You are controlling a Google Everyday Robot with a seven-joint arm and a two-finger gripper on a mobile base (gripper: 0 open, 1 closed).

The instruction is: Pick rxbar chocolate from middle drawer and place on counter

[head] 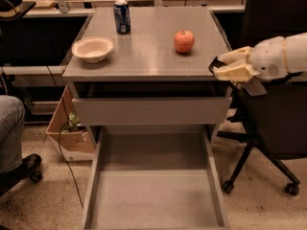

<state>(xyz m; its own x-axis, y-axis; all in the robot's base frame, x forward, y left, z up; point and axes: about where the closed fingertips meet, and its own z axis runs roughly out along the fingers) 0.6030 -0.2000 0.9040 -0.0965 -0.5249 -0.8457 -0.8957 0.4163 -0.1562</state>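
Observation:
My gripper (223,67) hangs at the right edge of the counter (153,56), level with its top. It is shut on the rxbar chocolate (214,64), a dark flat bar held between the pale fingers (230,73), with its end sticking out toward the counter. The middle drawer (153,195) is pulled far out below, and its grey floor is bare. The arm comes in from the right.
A red apple (184,41), a blue can (122,17) and a white bowl (92,49) stand on the counter. The upper drawer's tall front panel (151,110) is slightly out. A black office chair (278,128) stands right, a cardboard box (72,128) and a person's leg (9,133) left.

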